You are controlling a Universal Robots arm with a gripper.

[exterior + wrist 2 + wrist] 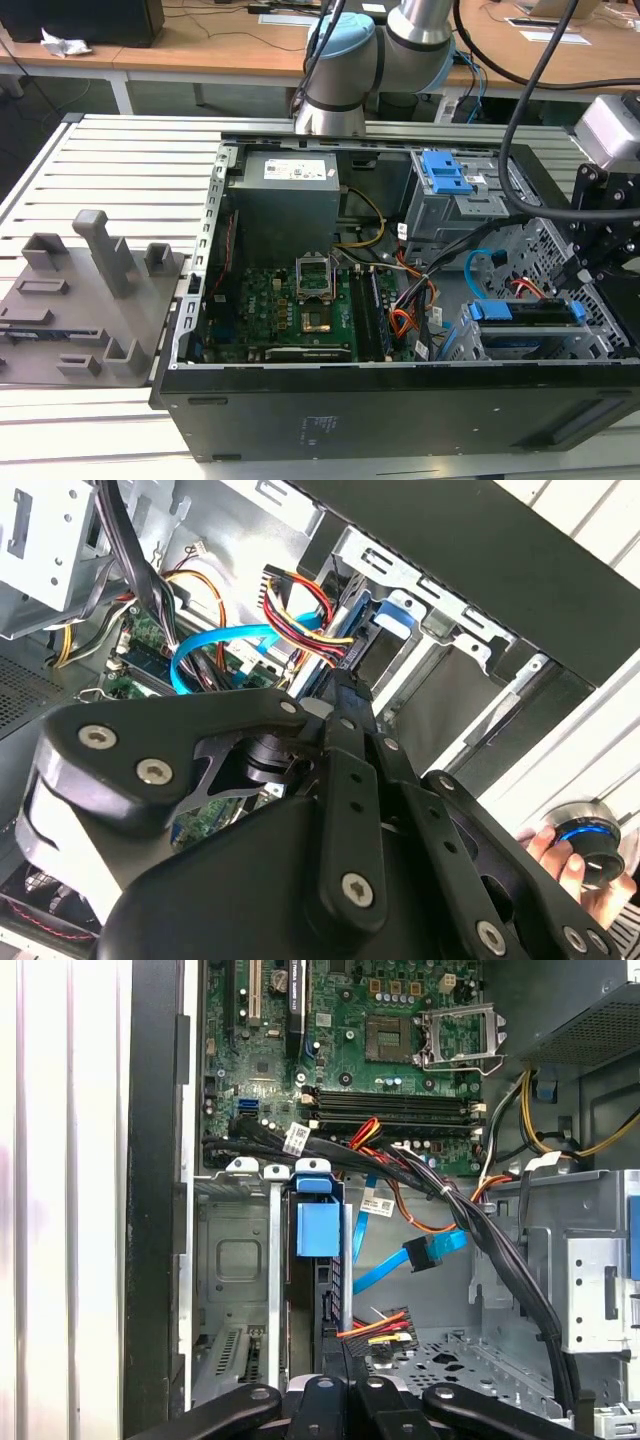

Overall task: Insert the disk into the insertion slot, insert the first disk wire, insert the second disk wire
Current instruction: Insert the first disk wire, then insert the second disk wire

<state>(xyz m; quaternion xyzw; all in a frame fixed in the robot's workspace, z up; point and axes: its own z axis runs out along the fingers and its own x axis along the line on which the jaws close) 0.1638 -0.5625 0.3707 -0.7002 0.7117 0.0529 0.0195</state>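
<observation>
Disk [525,312] sits pushed home in its metal cage [603,322] low on the exterior view's right, so your claw [346,1380] is shut beside the orange-red wires' [375,1328] plug, close to the disk's end for connection.

Pale grey slatted metal table [120,165] spanning frame, left edge to right. Open black computer tower case [400,415] lying on side, centre to right. Grey plastic fixture plate with upright pegs and blocks [60,300] at middle left, just beside case.
</observation>
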